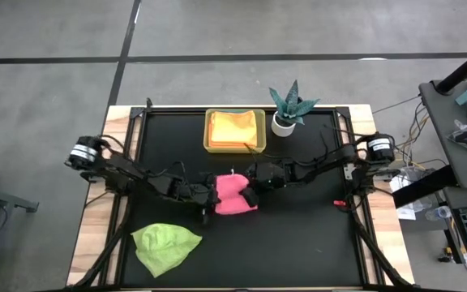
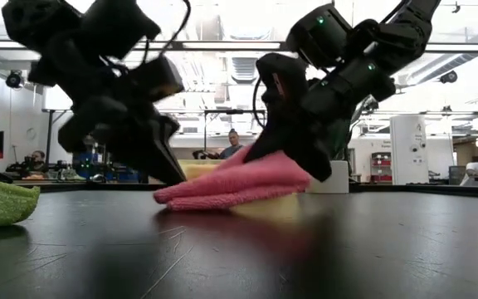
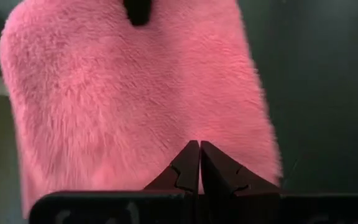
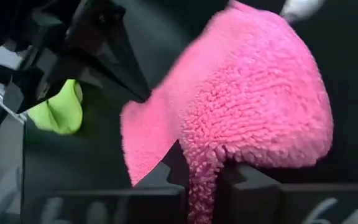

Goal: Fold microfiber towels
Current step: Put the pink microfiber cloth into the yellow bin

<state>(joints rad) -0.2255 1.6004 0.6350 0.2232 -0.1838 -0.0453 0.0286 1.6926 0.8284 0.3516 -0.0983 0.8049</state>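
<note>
A yellow tray [image 1: 209, 136] sits at the worktop's [image 1: 314, 235] far edge, a small teal plant [image 1: 289, 104] just right of it.

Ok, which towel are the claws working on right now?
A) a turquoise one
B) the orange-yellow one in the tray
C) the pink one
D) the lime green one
C: the right claw is shut on the pink towel at mid-table, with the left claw shut at its other edge; the green towel lies apart near the front, and the orange towel sits in the tray.
</note>
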